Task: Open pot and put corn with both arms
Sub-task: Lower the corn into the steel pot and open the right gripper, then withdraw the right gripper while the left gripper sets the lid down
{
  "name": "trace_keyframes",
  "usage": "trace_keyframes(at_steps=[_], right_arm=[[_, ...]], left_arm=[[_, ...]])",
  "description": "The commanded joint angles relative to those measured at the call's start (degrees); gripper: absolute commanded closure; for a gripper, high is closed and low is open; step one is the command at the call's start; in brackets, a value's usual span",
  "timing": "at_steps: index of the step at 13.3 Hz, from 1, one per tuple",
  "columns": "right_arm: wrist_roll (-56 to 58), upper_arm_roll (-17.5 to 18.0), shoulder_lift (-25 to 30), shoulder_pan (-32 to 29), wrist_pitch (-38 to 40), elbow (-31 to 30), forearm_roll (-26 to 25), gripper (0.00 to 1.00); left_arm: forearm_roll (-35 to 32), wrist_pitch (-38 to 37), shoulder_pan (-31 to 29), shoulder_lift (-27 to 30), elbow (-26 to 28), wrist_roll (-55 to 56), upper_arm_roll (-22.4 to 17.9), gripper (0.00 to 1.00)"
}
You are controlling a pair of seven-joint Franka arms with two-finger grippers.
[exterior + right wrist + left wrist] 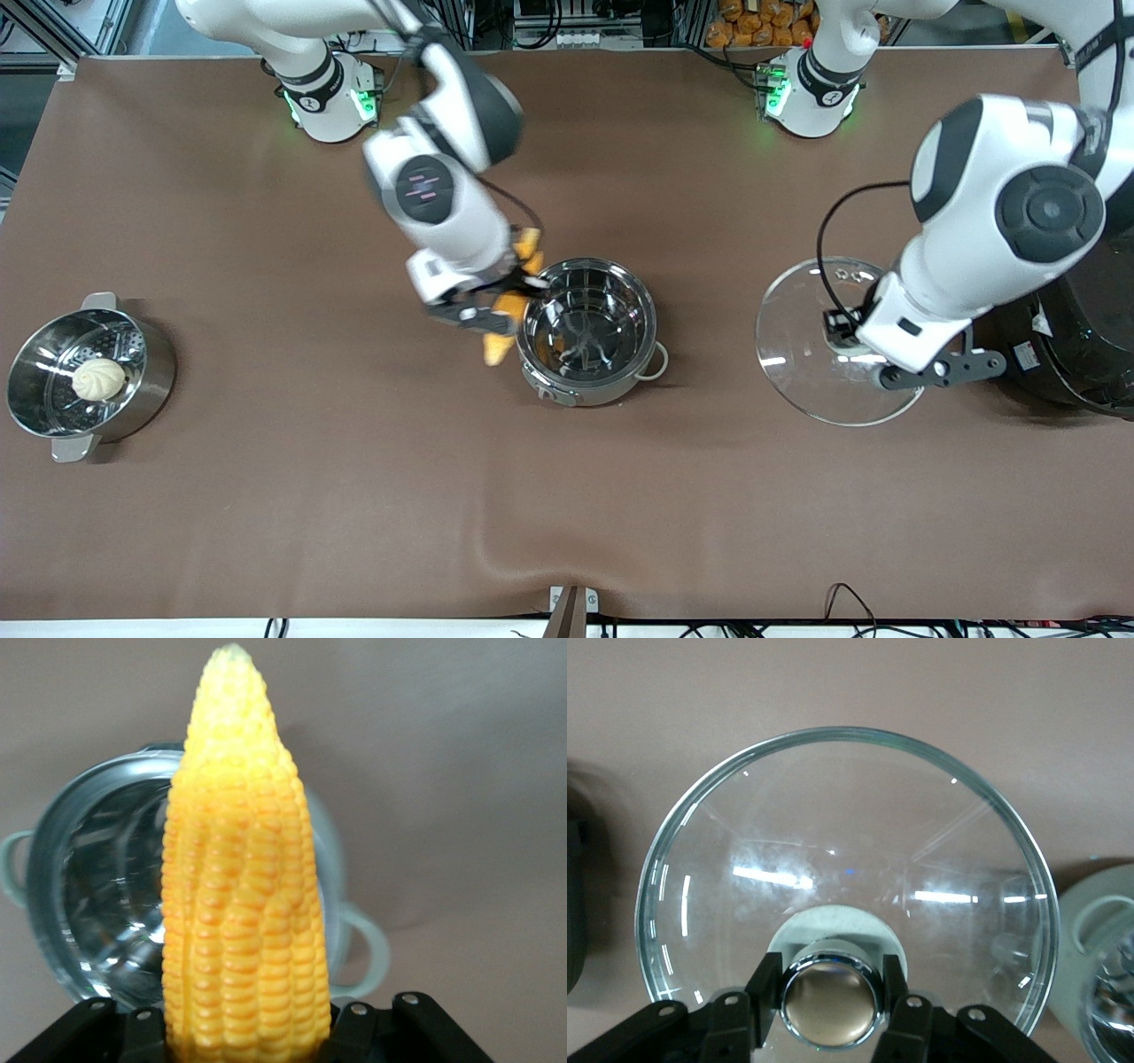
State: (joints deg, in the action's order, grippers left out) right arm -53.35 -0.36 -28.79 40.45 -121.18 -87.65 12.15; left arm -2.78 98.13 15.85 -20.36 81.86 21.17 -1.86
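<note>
The steel pot with wire loop handles stands open at the table's middle; it also shows in the right wrist view. My right gripper is shut on the yellow corn, held over the pot's rim on the right arm's side; the cob fills the right wrist view. My left gripper is shut on the copper knob of the glass lid, which is off the pot, toward the left arm's end of the table; the lid fills the left wrist view.
A steel steamer pot with a white bun stands at the right arm's end. A big black rice cooker stands beside the lid at the left arm's end. The brown table cover is bare nearer the camera.
</note>
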Motion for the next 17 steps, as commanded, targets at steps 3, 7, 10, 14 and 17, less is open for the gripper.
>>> trace_keyframes(at_steps=[3,7,10,14,17], right_arm=[[-2.8,-1.0,-7.6,2.1,-3.8,6.9,0.0,0.75],[-3.1,-1.1,-10.6,2.3,-9.2,7.9,-0.8,0.48],[-5.8,-1.1,-8.9,3.4,-7.8,7.9,-1.6,0.24],[-6.2,-1.3,-6.5,3.1,-3.8,7.8,-2.2,0.0],[-1.7,-1.7,0.9,-3.0,9.7,7.4,-3.1,0.0]], left_arm=[[-0.8,15.0,-4.6,3.8,16.7,-6.8,0.7,1.0],[-1.0,27.4,-7.2,3.9,27.3,-7.8,0.8,1.0],[-1.0,32.3,-7.4,1.6,31.3,-8.1,0.7,1.0],[-1.0,39.1,-9.0,-0.6,35.3,-8.2,0.7,1.0],[-1.0,43.4,-9.0,-2.2,37.1,-8.2,0.7,1.0]])
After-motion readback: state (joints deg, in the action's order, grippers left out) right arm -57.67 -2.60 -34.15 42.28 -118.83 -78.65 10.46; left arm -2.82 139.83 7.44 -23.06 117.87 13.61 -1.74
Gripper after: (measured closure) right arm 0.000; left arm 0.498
